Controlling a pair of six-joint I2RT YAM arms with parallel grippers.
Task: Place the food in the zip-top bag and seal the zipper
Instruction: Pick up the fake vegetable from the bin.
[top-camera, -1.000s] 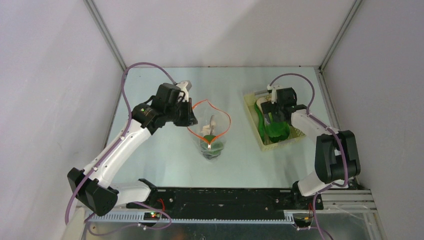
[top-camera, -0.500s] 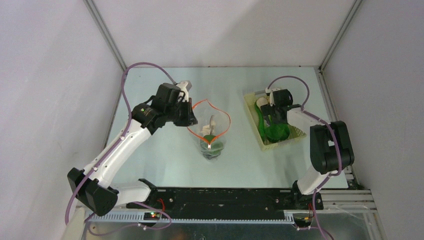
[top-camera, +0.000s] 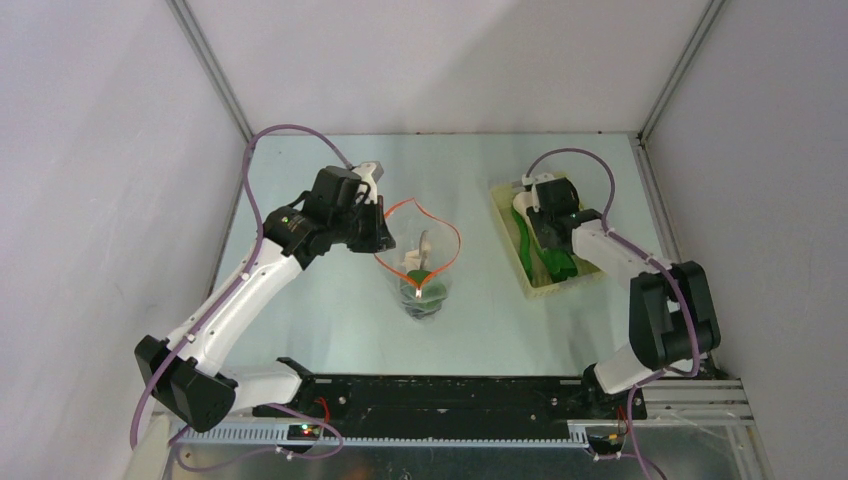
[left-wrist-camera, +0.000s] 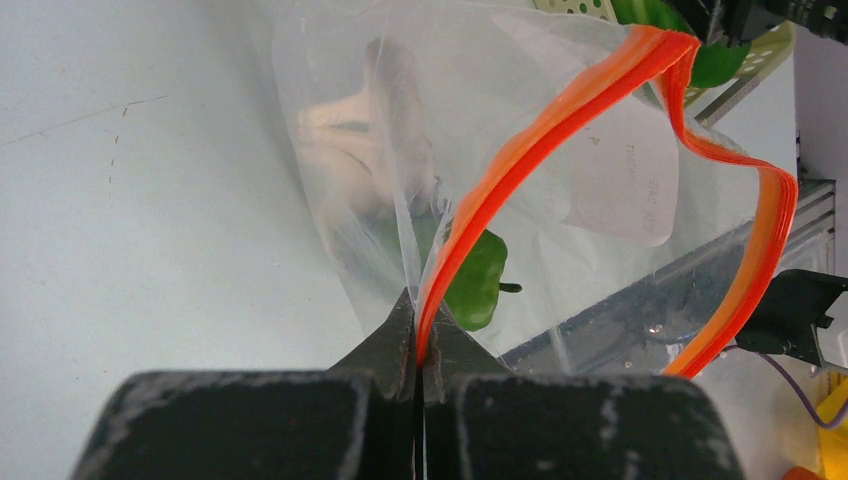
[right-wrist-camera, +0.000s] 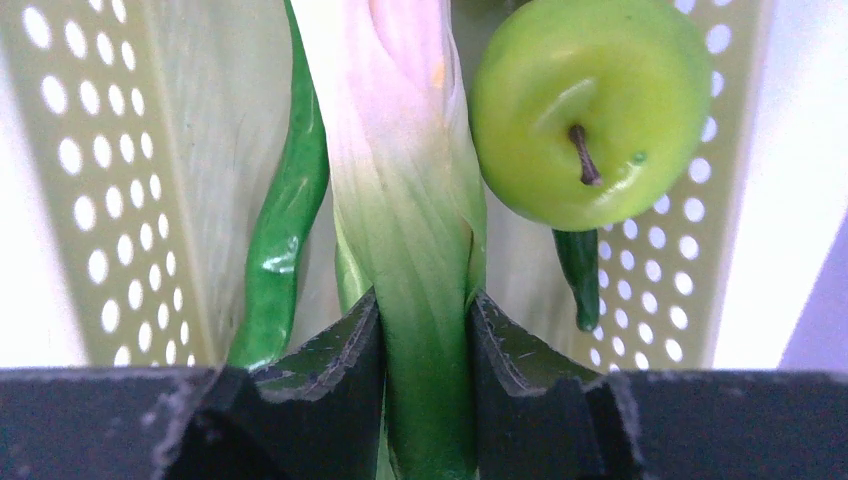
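Note:
The clear zip-top bag (top-camera: 425, 285) stands open mid-table, and its orange-red zipper (left-wrist-camera: 560, 110) forms a wide loop. My left gripper (left-wrist-camera: 418, 322) is shut on the zipper strip at the bag's left edge. Inside the bag lie a white mushroom (left-wrist-camera: 345, 125) and a small green piece of food (left-wrist-camera: 478, 285). My right gripper (right-wrist-camera: 425, 320) reaches down into the basket, with both fingers pressed against the green leaves of the bok choy (right-wrist-camera: 400, 160). A green apple (right-wrist-camera: 590, 105) lies to its right and a long green pepper (right-wrist-camera: 290, 220) to its left.
The pale yellow perforated basket (top-camera: 562, 290) sits at the right of the table, close to the right wall. Its holed side walls (right-wrist-camera: 110, 200) rise on both sides of my right gripper. The left arm (top-camera: 250, 290) stretches diagonally across the left half.
My right gripper shifted a little to the left and closed from wide open onto the bok choy's green leaves. The left arm and the bag have not moved.

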